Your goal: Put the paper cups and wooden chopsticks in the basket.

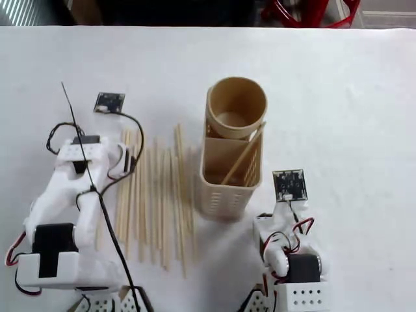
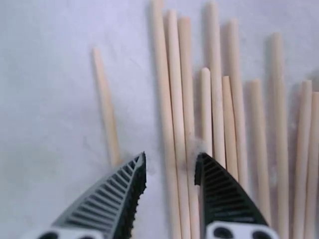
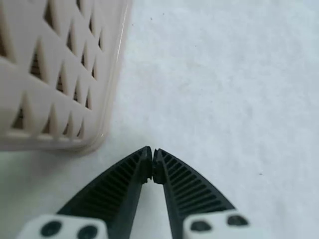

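Several wooden chopsticks (image 1: 156, 201) lie side by side on the white table, left of the cream basket (image 1: 221, 198). A paper cup (image 1: 235, 107) sits in the basket's far end, and one chopstick (image 1: 242, 156) leans inside the basket. My left gripper (image 2: 170, 164) is open just above the chopsticks (image 2: 172, 114), straddling two or three of them at the row's outer edge. A lone chopstick (image 2: 105, 107) lies apart beside them. My right gripper (image 3: 152, 157) is shut and empty, low over the table beside the basket (image 3: 60, 74).
The left arm (image 1: 71, 195) stands left of the chopsticks and the right arm (image 1: 286, 257) near the basket's front right corner. Loose cables (image 1: 97, 188) run over the left arm. Bare white table surrounds the basket on the right and far sides.
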### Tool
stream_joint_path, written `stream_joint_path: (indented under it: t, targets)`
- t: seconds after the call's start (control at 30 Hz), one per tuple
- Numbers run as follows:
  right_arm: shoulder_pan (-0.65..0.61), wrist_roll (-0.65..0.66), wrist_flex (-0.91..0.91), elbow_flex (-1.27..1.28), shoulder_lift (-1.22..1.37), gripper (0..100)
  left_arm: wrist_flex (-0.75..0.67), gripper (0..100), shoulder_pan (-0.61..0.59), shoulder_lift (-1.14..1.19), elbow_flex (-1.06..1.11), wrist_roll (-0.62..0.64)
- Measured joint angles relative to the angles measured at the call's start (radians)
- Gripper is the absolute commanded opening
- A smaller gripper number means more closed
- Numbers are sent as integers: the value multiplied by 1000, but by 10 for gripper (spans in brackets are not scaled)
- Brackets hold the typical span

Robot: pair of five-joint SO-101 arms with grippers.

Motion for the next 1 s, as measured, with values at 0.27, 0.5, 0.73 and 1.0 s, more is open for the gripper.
stream_joint_path:
  t: [0.27,0.5,0.73,1.0]
  targets:
    - [-157,-2,0,0,-12,19,-15,173,18,0,6,0]
    - [-146,-2,0,0,-9,19,-18,173,21,0,6,0]
    - [-146,-2,0,0,-9,19,-18,173,21,0,6,0]
    - [-146,-2,0,0,-9,19,-18,172,21,0,6,0]
